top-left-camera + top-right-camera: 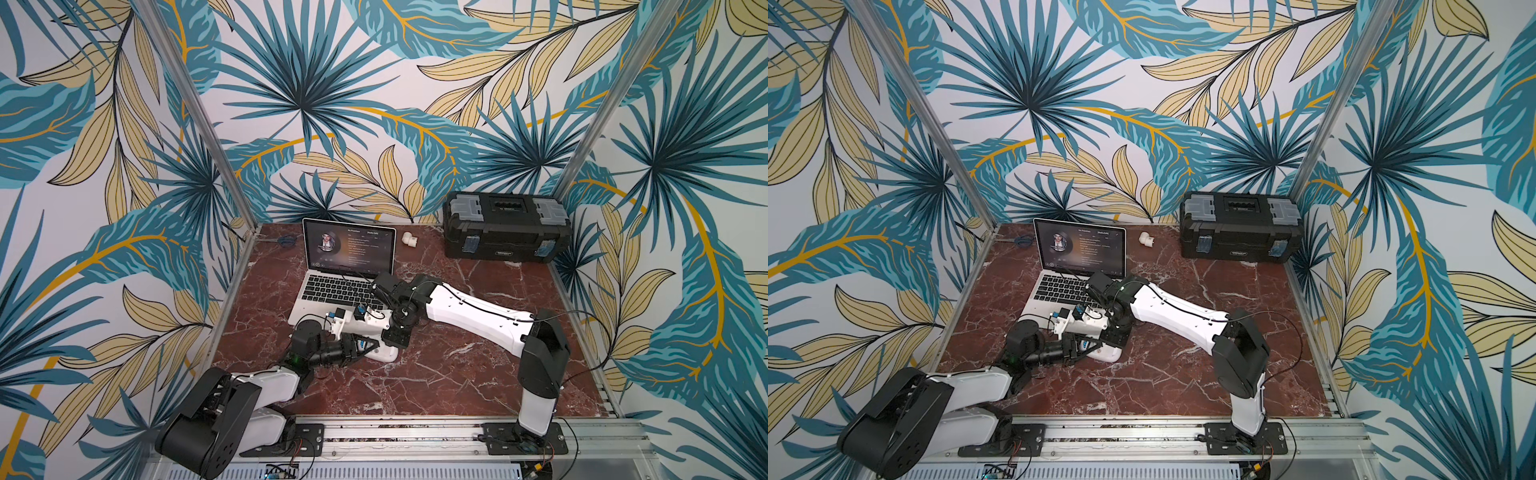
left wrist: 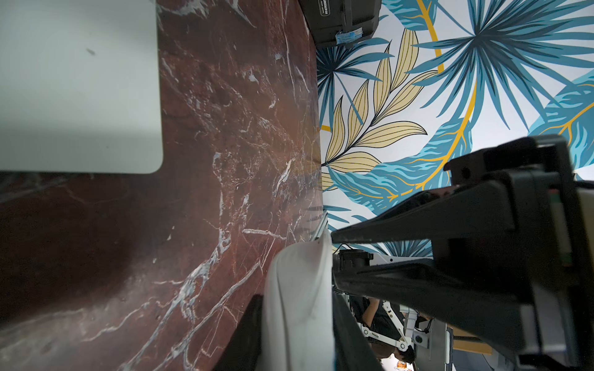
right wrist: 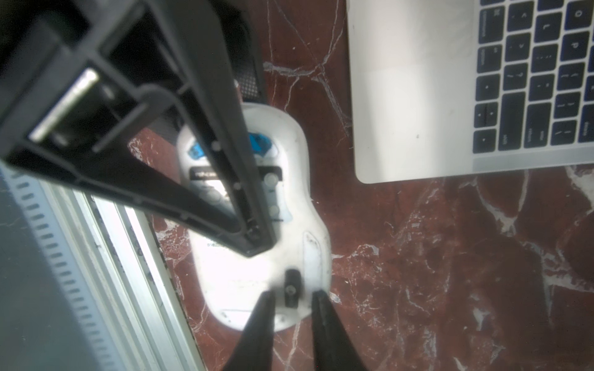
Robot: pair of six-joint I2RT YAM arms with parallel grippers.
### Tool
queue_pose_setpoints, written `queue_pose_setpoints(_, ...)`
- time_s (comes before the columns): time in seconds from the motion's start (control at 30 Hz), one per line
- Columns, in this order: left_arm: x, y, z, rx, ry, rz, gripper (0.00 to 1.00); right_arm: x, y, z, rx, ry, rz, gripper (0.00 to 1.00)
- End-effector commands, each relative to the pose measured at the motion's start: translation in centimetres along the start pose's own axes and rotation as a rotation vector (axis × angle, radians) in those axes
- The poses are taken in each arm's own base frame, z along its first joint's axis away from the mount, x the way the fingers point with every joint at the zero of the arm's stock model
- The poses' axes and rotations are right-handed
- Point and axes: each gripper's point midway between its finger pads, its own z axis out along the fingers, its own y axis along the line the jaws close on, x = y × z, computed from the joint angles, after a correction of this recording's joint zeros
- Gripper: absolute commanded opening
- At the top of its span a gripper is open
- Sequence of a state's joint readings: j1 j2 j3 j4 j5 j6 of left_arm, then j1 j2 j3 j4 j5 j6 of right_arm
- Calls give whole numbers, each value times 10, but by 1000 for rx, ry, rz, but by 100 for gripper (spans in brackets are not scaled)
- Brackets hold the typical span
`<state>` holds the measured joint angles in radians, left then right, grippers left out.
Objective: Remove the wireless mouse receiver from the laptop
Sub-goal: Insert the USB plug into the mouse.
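White mouse (image 3: 257, 225) held belly-up above the desk (image 1: 457, 365), long axis running from left hand (image 2: 332, 257) to right hand (image 3: 291, 297), left hand clamping its end, right hand's jaws parted around a small black receiver (image 3: 292, 287) seated in its underside, seen only in the right wrist view, laptop (image 1: 332, 286) just beyond both hands, screen open toward them.

Open laptop (image 1: 1077, 266) stands behind both arms; black toolbox (image 1: 1239, 232) far right.

The screen text on the laptop (image 1: 349, 249) is too small to read in both top views. Close up, the left gripper (image 3: 257, 241) blurs across the white mouse (image 3: 289, 180) (underside labels unreadable), and the laptop's keyboard runs off frame.
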<state>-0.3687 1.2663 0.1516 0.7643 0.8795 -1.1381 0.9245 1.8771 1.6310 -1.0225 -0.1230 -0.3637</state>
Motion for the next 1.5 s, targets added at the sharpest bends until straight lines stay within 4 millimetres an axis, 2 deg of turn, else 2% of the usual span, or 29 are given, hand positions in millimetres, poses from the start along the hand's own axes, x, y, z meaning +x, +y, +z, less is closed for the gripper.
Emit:
queue_pose_setpoints(0.0,-14,-44,2,111,-13,140,0,3,-1,-4,13,12,-9,31)
queue_pose_setpoints(0.2,-13,-48,-1,119,-21,153,0,-2,-6,-12,45,-5,-9,44)
queue_pose_setpoints(0.3,-12,-50,-2,123,-24,157,0,-3,-6,-22,59,-30,-12,52)
queue_pose_setpoints(0.43,-12,-52,-3,123,-26,157,0,-3,-4,-47,70,-90,-7,59)
queue_pose_setpoints(0.6,-12,-53,-3,125,-25,154,0,-3,14,-84,17,-205,-13,68)
queue_pose_setpoints(0.73,-15,-59,-3,138,-30,153,0,0,23,-116,-45,-310,8,70)
queue_pose_setpoints(0.8,-16,-64,-2,148,-33,155,0,4,22,-122,-65,-333,23,70)
queue_pose_setpoints(0.87,-16,-72,-2,168,-33,168,0,5,15,-125,-81,-353,78,70)
queue_pose_setpoints(0.97,-19,-87,-3,200,-59,214,0,0,-8,-132,-195,-458,302,70)
queue_pose_setpoints(1.07,-27,-99,-6,217,-116,260,0,-14,-35,-148,-342,-726,564,72)
queue_pose_setpoints(1.13,-35,-110,-6,230,-146,283,0,-16,-56,-158,-399,-911,714,80)
queue_pose_setpoints(1.27,-47,-123,0,245,-155,309,0,-27,-51,-167,-622,-1083,776,86)
queue_pose_setpoints(1.37,-54,-125,7,254,-151,310,0,-31,-50,-168,-766,-1166,809,96)
queue_pose_setpoints(1.47,-57,-122,12,256,-140,301,0,-31,-47,-151,-804,-1144,845,97)
